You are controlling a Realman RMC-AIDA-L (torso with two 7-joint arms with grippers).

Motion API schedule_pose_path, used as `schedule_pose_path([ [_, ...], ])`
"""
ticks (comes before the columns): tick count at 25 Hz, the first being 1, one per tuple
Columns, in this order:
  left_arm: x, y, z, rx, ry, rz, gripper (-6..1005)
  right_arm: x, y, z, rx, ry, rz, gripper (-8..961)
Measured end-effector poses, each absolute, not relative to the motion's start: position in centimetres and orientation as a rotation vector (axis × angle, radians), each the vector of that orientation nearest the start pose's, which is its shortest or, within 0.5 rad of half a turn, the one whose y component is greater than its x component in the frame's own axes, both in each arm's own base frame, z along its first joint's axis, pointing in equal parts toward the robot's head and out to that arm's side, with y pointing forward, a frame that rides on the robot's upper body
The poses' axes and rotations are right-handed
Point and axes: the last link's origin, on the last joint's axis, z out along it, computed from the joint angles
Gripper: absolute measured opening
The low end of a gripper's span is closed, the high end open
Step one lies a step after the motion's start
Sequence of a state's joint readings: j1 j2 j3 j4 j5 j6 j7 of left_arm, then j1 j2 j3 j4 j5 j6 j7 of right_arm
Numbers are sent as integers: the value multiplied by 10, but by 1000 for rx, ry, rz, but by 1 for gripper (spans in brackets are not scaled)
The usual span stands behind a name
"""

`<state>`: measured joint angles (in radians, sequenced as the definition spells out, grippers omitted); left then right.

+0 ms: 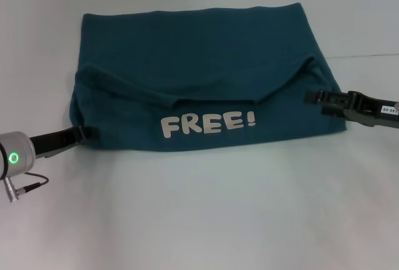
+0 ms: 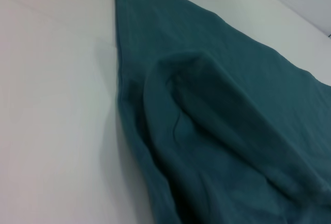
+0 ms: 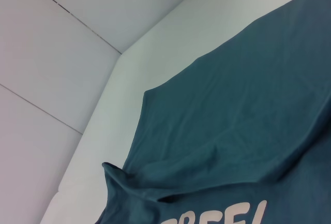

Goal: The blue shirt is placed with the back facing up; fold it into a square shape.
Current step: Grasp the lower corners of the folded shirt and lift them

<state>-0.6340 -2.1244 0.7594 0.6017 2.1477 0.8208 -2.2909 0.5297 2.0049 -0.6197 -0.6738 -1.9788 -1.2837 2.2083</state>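
Note:
The blue shirt (image 1: 206, 52) lies flat on the white table (image 1: 206, 214), with its near part folded over so the white "FREE!" lettering (image 1: 209, 123) faces up. The folded flap's edge runs across the middle, with raised corners at both sides. My left gripper (image 1: 90, 133) sits at the shirt's near left edge, touching the cloth. My right gripper (image 1: 315, 98) hovers at the right edge, over the fold. The left wrist view shows a bunched fold of the shirt (image 2: 217, 131). The right wrist view shows the flap and part of the lettering (image 3: 232, 216).
The white table surrounds the shirt, with bare surface at the front. A seam line (image 1: 368, 55) crosses the table at the far right. A cable (image 1: 31, 186) hangs from my left wrist near the front left.

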Motion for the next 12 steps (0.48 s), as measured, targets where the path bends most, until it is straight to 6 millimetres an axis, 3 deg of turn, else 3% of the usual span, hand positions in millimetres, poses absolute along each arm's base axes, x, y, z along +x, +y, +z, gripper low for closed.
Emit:
schedule_pose_path([
  [7, -296, 405, -18, -1883, -1605, -516, 153, 303, 374, 57, -2036, 1633, 799, 837],
  [12, -289, 408, -14, -1912, -1599, -528, 47, 308, 383, 74, -2018, 1706, 634, 836],
])
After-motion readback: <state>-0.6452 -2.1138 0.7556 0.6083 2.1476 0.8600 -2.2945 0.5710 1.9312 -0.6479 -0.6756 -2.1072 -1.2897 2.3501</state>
